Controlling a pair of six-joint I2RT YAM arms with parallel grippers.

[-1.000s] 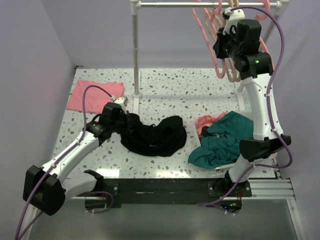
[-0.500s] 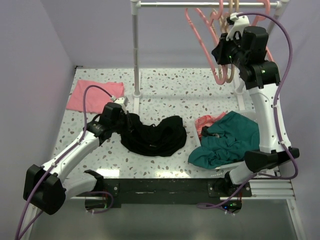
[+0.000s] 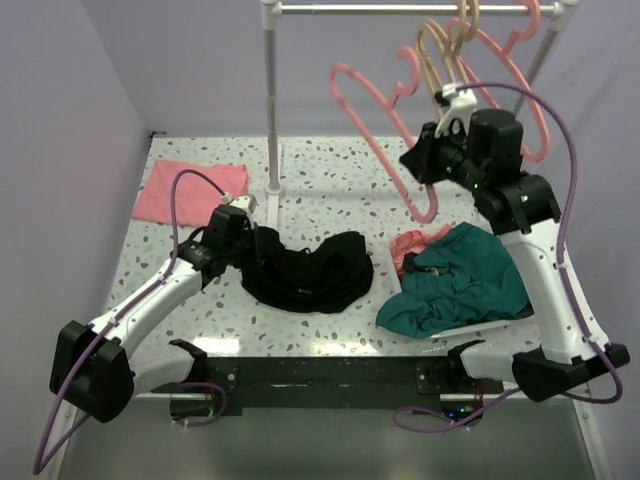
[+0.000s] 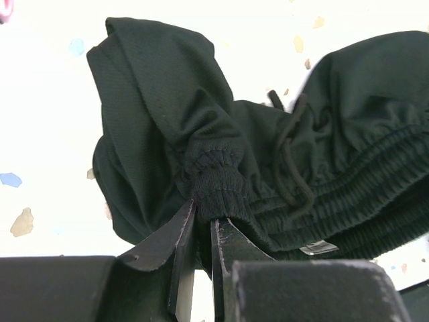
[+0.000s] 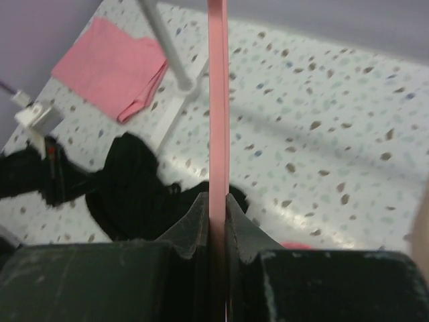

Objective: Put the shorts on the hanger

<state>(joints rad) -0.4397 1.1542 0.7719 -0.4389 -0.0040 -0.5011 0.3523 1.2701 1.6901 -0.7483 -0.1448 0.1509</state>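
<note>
The black shorts (image 3: 310,270) lie bunched on the speckled table, left of centre. My left gripper (image 3: 250,245) is shut on their waistband (image 4: 218,181) at the shorts' left end. My right gripper (image 3: 425,160) is shut on a salmon-pink hanger (image 3: 370,135) and holds it in the air off the rail, tilted, its hook up and its far shoulder out to the left. In the right wrist view the pink hanger bar (image 5: 218,100) runs straight up from between the fingers, with the shorts (image 5: 127,194) below on the left.
A rail (image 3: 400,8) on a white post (image 3: 270,100) stands at the back, with another pink hanger (image 3: 520,80) and tan hangers (image 3: 440,50) on it. A pink cloth (image 3: 190,190) lies back left. Teal (image 3: 460,280) and pink (image 3: 415,242) garments lie right.
My right gripper has pulled the pink hanger off the rail and swung it down and to the left. The left gripper stays shut on the shorts.
</note>
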